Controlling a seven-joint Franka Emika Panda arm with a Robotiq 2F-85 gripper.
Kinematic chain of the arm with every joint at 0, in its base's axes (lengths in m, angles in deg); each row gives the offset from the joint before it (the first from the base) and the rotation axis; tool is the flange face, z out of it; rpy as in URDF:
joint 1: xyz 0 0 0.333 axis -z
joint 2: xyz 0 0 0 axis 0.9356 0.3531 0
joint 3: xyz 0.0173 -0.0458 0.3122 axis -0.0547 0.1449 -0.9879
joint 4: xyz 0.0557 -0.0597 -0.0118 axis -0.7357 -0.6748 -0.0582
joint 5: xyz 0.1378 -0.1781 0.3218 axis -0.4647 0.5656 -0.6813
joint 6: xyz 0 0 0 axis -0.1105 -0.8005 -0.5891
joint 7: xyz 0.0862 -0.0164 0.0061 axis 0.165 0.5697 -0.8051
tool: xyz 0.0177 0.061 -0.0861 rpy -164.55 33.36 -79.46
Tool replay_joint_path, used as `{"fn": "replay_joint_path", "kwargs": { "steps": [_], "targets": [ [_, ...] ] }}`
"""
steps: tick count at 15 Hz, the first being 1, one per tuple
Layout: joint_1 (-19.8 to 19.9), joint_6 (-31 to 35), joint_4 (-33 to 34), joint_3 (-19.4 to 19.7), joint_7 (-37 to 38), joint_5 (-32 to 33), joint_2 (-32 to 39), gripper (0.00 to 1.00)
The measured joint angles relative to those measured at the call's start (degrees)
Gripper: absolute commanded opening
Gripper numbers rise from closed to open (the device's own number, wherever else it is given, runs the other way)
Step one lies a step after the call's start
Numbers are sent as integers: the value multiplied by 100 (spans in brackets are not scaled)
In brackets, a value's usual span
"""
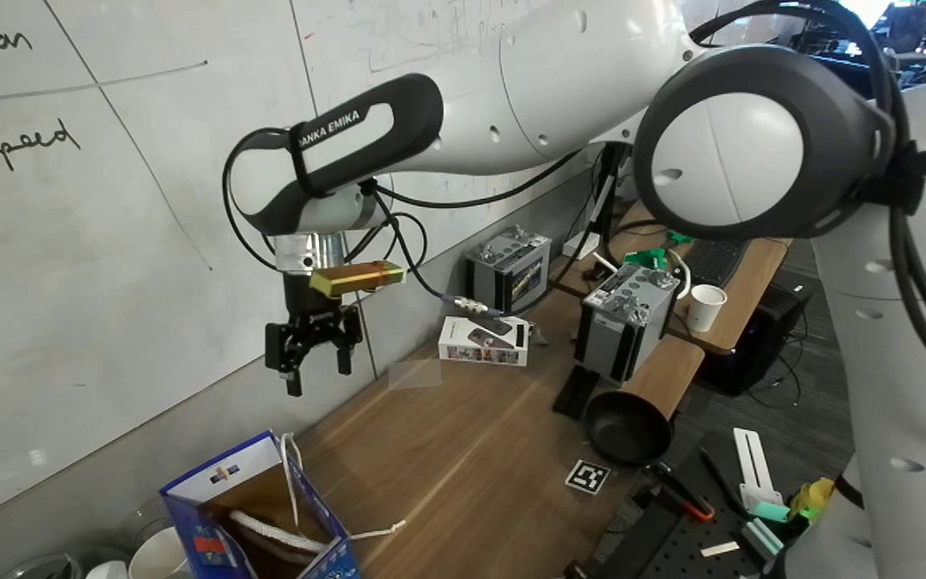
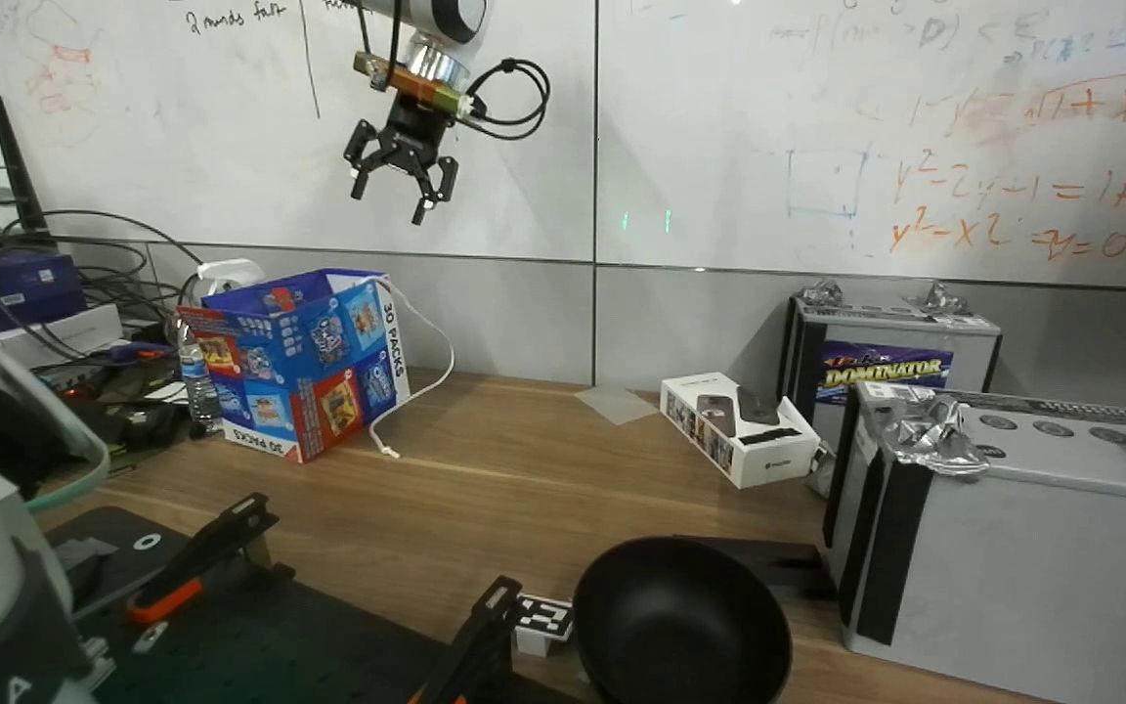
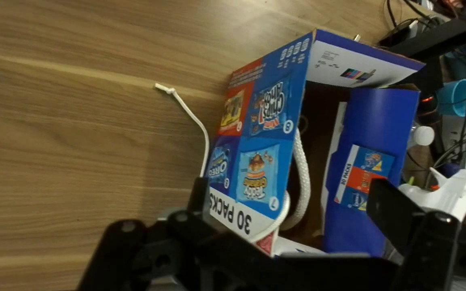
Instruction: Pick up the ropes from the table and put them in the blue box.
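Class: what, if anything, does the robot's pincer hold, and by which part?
Nothing is held: in both exterior views the pincer is open and bare. The white ropes lie in the blue box and over its rim.

One arm (image 1: 551, 96). One gripper (image 2: 388, 203), two fingers (image 1: 293, 383). One blue snack box (image 2: 304, 367). Ropes (image 3: 303, 173): at least two, one thick, one thin; exact total unclear. Two grey cases (image 2: 1032, 538), both exterior views. Two clamps (image 2: 206, 557). One pan (image 2: 682, 621), one white carton (image 2: 739, 435), one fiducial marker (image 1: 587, 477).
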Motion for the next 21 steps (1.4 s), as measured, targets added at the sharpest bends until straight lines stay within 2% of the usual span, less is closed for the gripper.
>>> {"fn": "replay_joint_path", "kwargs": {
  "steps": [4,13,16,21],
  "targets": [
    [90,597,-794,104,-320,218,-39,100],
    [101,2158,-2786,-36,-2113,1390,-377,100],
    [99,3017,-3336,-216,-2465,1709,-416,100],
    [19,5015,-4242,-438,-2529,2231,-421,100]
  ]
}}
